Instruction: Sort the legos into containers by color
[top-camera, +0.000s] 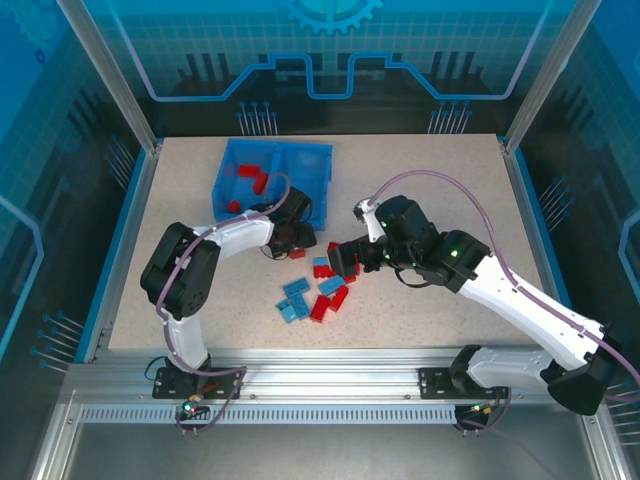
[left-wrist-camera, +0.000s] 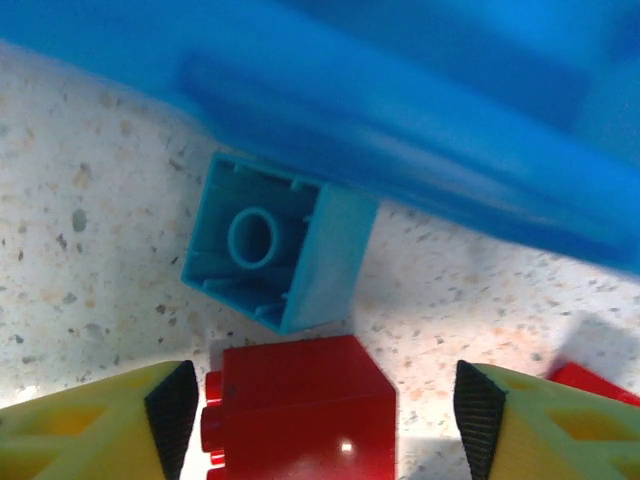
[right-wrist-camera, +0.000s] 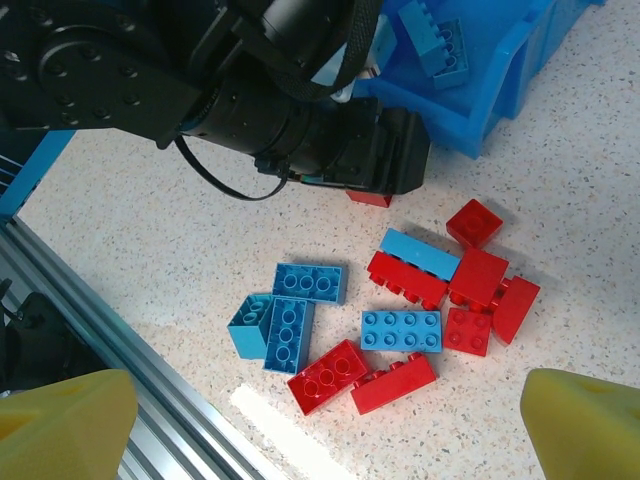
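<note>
Your legos (right-wrist-camera: 400, 330) lie in one pile on the pale speckled tabletop (top-camera: 450, 180) near the blue tray (top-camera: 300, 165): count five blue and seven red there, plus about three red in the left compartment (top-camera: 228, 165). Your left gripper (left-wrist-camera: 320, 415) is spread open astride another red brick (left-wrist-camera: 300, 390) beside the tray wall. Your right gripper (right-wrist-camera: 328, 425) hangs wide open over the pile, inside an aluminium frame (top-camera: 110, 70) with blue-tinted panels (top-camera: 40, 150).
</note>
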